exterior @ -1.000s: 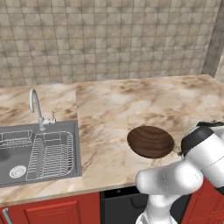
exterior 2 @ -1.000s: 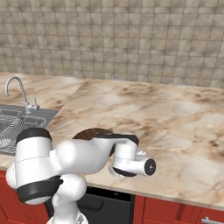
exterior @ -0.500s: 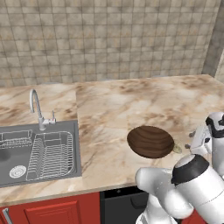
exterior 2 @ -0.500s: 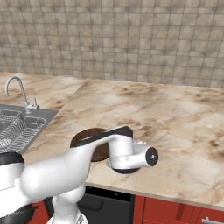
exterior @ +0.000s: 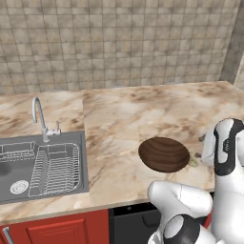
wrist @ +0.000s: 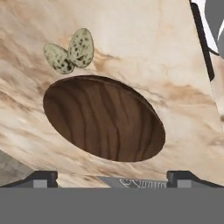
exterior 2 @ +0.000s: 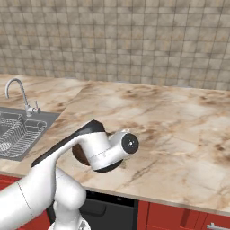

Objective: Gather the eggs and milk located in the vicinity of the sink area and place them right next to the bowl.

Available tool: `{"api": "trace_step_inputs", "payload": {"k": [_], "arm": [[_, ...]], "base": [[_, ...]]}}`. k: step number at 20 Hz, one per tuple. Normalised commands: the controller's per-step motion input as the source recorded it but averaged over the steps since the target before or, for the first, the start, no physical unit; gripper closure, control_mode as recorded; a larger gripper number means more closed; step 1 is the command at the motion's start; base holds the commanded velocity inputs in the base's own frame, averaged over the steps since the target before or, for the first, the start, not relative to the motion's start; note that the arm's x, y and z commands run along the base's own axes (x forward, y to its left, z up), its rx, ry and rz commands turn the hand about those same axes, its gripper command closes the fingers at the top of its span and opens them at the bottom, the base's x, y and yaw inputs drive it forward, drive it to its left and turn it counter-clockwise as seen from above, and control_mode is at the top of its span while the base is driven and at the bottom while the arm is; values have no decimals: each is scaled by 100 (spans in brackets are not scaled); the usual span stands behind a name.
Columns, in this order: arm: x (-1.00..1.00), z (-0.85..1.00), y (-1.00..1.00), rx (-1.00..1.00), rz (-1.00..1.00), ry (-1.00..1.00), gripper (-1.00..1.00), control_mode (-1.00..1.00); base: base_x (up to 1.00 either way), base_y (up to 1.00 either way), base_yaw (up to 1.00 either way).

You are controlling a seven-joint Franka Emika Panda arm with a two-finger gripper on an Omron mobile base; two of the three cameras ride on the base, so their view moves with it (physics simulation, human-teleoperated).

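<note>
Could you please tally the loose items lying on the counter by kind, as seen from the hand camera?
Speckled eggs: 2, touching each other, on the counter just beside the bowl's rim
Wooden bowl: 1, empty
Total: 3

I am in a home kitchen, a rendered one. The steel sink (exterior: 43,167) is my landmark: a wire dish rack (exterior: 55,169) sits inside it and a curved chrome faucet (exterior: 40,119) rises at its back edge. The marble-patterned counter (exterior: 143,114) surrounds the sink and runs off to its right. Behind the sink stands a wall of small beige tiles (exterior: 119,43). Below it are red cabinet fronts (exterior: 57,231), with a dark appliance panel (exterior: 131,224) to their right.
</note>
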Motion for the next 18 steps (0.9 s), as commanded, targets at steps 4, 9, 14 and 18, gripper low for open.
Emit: {"api": "trace_step_inputs", "payload": {"k": [4,9,14,18], "arm": [[-2,7,54,-15,20,-16,-100,-100],[0,1,37,-11,15,-4,-100,-100],[0,0,1,0,0,0,-100,100],[0,0,0,0,0,0,-100,100]], "base": [[0,0,0],[0,0,0],[0,0,0],[-59,0,0]]}}
